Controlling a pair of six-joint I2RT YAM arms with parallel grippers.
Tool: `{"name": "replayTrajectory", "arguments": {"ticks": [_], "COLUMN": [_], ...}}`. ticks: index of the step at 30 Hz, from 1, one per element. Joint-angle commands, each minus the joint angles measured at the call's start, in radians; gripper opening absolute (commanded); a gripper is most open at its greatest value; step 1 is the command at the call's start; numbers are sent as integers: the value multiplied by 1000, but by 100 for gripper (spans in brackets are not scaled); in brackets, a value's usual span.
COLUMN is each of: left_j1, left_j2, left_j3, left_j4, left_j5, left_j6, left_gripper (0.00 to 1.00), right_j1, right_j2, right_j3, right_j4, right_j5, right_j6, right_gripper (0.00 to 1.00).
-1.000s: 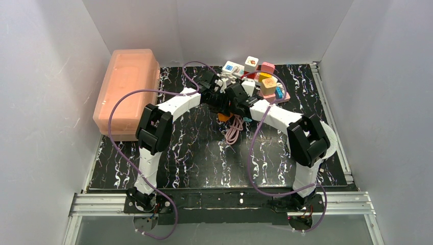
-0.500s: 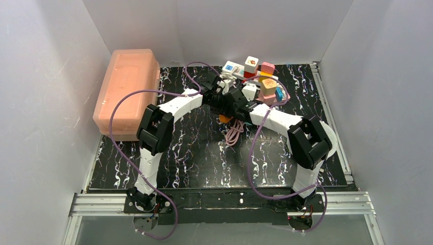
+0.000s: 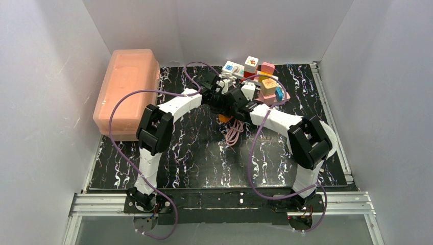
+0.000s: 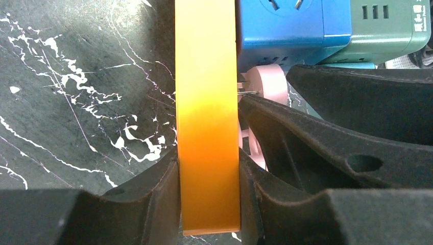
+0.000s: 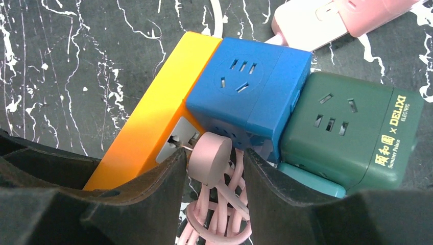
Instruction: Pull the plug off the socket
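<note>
Top external, arms: both reach to the middle of the table (image 3: 194, 153), with the left end effector (image 3: 218, 86) and the right end effector (image 3: 234, 100) close together.
Top external, socket: only an orange corner of the socket (image 3: 223, 118) shows below the wrists. The pink cable (image 3: 234, 131) lies coiled just beside it, and the plug is hidden in this view.
Left wrist, left end effector (image 4: 207, 194): clenched on the two long sides of the socket (image 4: 207, 76), bracing it.
Left wrist, plug: the round pink plug (image 4: 268, 84) sits just off the socket's face with a thin metal pin bridging the gap. The other arm's black fingers close it in from both sides.
Right wrist, right end effector (image 5: 214, 173): grasping the plug (image 5: 210, 153), one finger on each side of the disc.
Right wrist, surroundings: a blue cube adapter (image 5: 250, 87) is plugged into the socket (image 5: 153, 117) beside the plug. A green adapter (image 5: 342, 132) touches the blue one, and a pink strip (image 5: 337, 13) lies beyond.
Step in hand: the extraction itself. The exposed pin suggests the plug is partly out but not free.
Next move: a straight pull along the pins, away from the socket face, while the left arm holds firm. A tilted pull could bind the pins or drag the blue adapter.
</note>
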Motion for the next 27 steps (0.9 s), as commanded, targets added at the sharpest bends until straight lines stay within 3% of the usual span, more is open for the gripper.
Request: {"name": "replayTrajectory", "arguments": {"ticks": [1,13,22,27], "left_j1": [-1,-1,8,11], "left_j2": [-135,-148,-126,-119], "left_j3": [-4,-10,13,33], "left_j4": [-32,-21,-43,-64], "left_j5": [107,124,93,82], "left_j6": [8,-11,-27,-8], "left_gripper": [0,4,5,9], "right_j1": [-8,-11,-11,-12], "right_j2": [-4,-6,-303,-445], "right_j3": [17,21,-154,-177], "right_j4": [40,58,213,200], "right_j5": [-28,6,-6,-71], "right_j6": [-32,-27,-171,-230], "right_gripper": [53,53,53,53]}}
